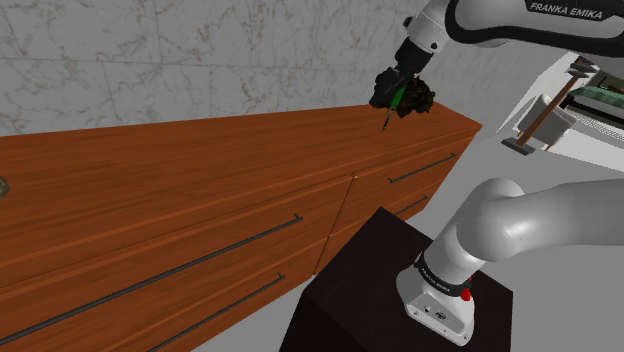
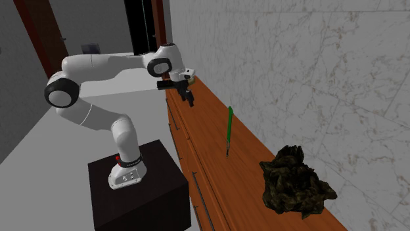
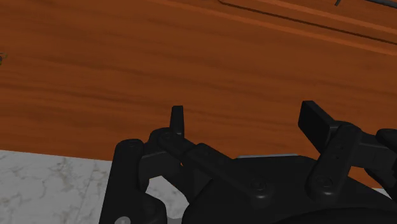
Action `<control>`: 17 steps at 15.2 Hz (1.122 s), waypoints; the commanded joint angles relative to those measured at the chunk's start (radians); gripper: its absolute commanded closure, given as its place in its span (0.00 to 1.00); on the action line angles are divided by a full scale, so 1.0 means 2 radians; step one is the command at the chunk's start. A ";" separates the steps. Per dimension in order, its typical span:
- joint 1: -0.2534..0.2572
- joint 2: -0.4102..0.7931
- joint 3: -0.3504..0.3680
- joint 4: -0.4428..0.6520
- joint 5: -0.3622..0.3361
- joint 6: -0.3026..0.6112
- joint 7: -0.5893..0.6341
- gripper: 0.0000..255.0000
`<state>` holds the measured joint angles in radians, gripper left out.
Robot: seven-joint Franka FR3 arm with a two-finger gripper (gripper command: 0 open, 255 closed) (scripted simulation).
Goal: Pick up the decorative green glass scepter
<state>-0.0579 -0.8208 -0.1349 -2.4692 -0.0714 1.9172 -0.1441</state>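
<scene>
1. Cabinet point(image 1: 200, 170): reddish-brown wood, fine grain, smooth, satin sheen.
2. Drawer handles point(image 1: 422, 168): thin dark bars, metal-like, matt.
3. Wall point(image 2: 296, 59): grey-white veined stone, marble-like, smooth.
4. Scepter point(image 2: 229, 128): bright green, smooth; glass not certain.
5. Lump point(image 2: 296, 180): dark brown, rough, craggy.
6. Arm point(image 2: 98, 65): white, smooth, glossy shell.
7. Gripper point(image 3: 245, 118): black, matt.
8. Stand point(image 2: 144, 190): black, matt.

Dresser top point(image 2: 209, 109) open btwn gripper point(image 2: 188, 98) & scepter point(image 2: 229, 128); dark lump point(image 2: 296, 182) beyond, wall point(image 2: 296, 65) behind

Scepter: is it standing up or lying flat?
Standing up. The green scepter rises nearly vertical from the dresser, its lower end on the wood; the open gripper is apart from it.
</scene>
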 commanded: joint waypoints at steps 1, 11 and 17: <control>-0.013 -0.002 -0.014 -0.014 -0.015 0.034 -0.008 0.00; -0.070 0.043 -0.099 -0.055 -0.069 0.226 -0.043 0.00; -0.085 0.097 -0.161 -0.053 -0.080 0.345 -0.070 0.00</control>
<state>-0.2261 -0.6487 -0.4344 -2.5803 -0.2306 2.5634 -0.2741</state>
